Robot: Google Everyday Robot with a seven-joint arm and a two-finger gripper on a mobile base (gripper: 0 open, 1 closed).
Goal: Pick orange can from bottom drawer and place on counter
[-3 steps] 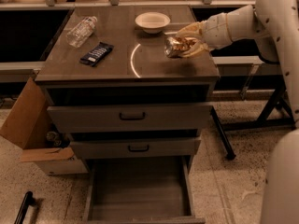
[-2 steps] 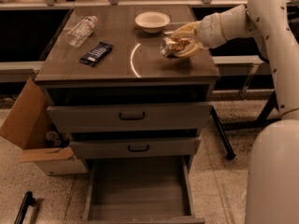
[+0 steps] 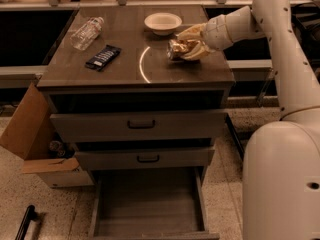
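Cream two-finger gripper point(image 3: 184, 45) is releasing the small shiny orange-gold can point(image 3: 175, 49), which is lying sideways on the glossy grey-brown counter point(image 3: 125, 69). The white arm point(image 3: 272, 19) is reaching in from the gripper's right, elbow raised. The open grey bottom drawer point(image 3: 150, 211) is sitting well below.

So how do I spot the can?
Find the glossy grey-brown counter above the grey drawers, then its right side, near the white round bowl. There the robot's pale hand is releasing a small shiny orange-gold can, the only can there; the clear plastic bottle and dark packet lie on the left.
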